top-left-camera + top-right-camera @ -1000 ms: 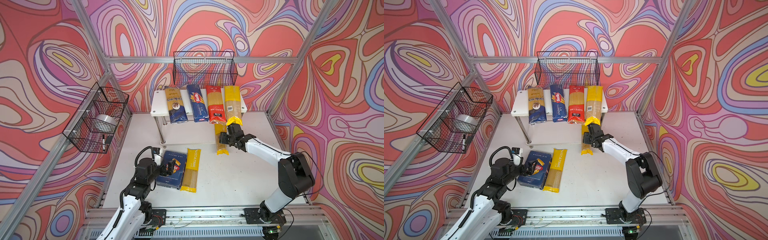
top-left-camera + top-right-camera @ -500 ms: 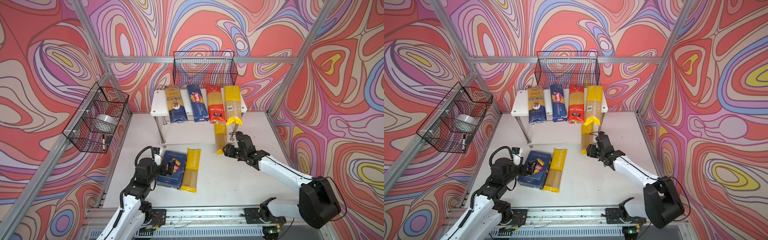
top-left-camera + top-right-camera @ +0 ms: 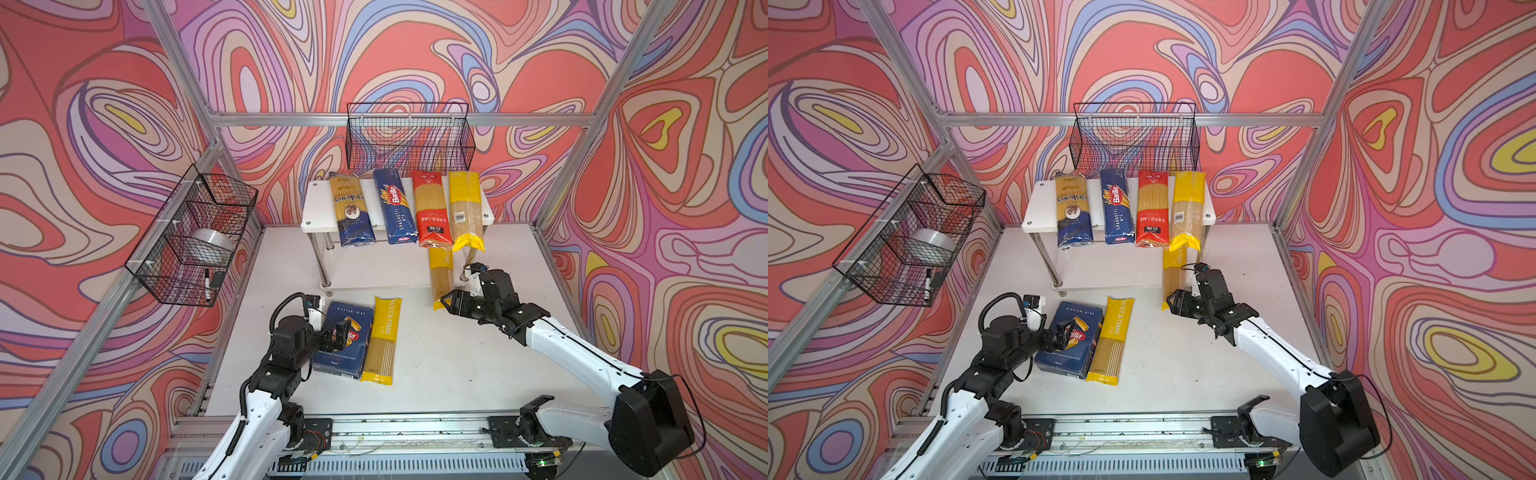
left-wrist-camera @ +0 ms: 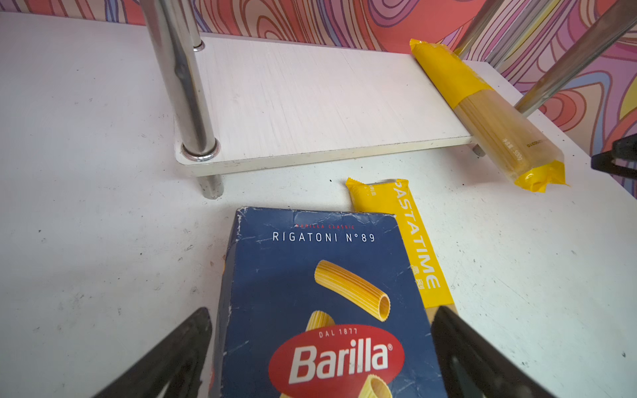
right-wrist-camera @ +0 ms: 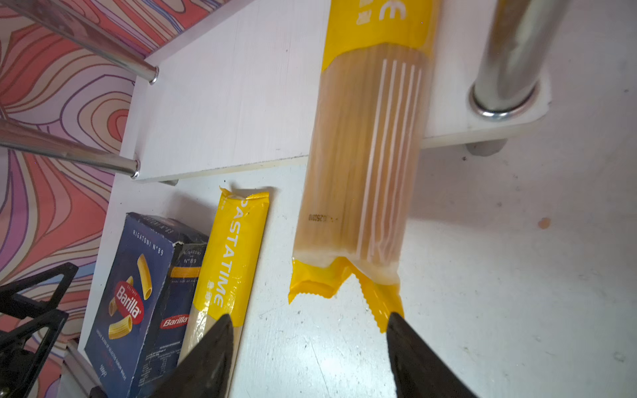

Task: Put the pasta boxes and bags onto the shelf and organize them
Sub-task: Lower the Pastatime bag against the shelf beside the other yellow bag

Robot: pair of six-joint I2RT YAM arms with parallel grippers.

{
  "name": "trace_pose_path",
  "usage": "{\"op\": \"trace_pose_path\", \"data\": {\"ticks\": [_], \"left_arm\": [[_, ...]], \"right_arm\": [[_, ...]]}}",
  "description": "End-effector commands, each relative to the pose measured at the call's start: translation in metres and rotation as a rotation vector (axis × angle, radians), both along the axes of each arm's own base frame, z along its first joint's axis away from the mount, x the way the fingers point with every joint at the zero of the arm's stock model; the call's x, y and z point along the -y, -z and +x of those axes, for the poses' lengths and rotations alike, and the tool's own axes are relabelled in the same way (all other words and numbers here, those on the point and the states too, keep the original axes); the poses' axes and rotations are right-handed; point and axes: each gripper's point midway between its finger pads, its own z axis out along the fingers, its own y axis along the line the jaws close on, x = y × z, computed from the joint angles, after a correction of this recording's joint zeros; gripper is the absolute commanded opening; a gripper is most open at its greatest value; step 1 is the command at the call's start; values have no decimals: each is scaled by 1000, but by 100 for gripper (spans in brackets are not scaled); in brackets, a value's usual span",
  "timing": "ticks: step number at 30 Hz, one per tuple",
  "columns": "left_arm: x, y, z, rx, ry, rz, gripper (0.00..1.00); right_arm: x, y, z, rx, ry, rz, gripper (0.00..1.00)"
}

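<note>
Pulled back from the shelf (image 3: pixel 320 208), the right gripper (image 3: pixel 446 303) now hangs open and empty just short of the yellow spaghetti bag (image 3: pixel 440 274), which lies half on the lower board (image 3: pixel 374 270). The left gripper (image 3: pixel 336 336) is unchanged, fingers spread astride the rigatoni box (image 3: pixel 349 353).

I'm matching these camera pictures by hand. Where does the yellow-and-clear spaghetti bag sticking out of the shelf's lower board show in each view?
In a top view: the yellow-and-clear spaghetti bag, just right of centre.
In a top view: the bag, near centre.
Left wrist: the bag, upper right.
Right wrist: the bag, top centre.
Shared landmark: the shelf's lower white board, which the bag overhangs.
</note>
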Motion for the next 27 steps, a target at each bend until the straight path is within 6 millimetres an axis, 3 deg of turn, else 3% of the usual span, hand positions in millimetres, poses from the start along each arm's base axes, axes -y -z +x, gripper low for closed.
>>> {"op": "trace_pose_path", "data": {"ticks": [1, 27], "left_arm": [[2, -8, 1, 14, 12, 3, 100], [1, -7, 1, 13, 5, 5, 100]], "right_arm": [[-10, 9, -4, -41, -48, 33, 73], [-27, 37, 7, -77, -107, 67, 75]]}}
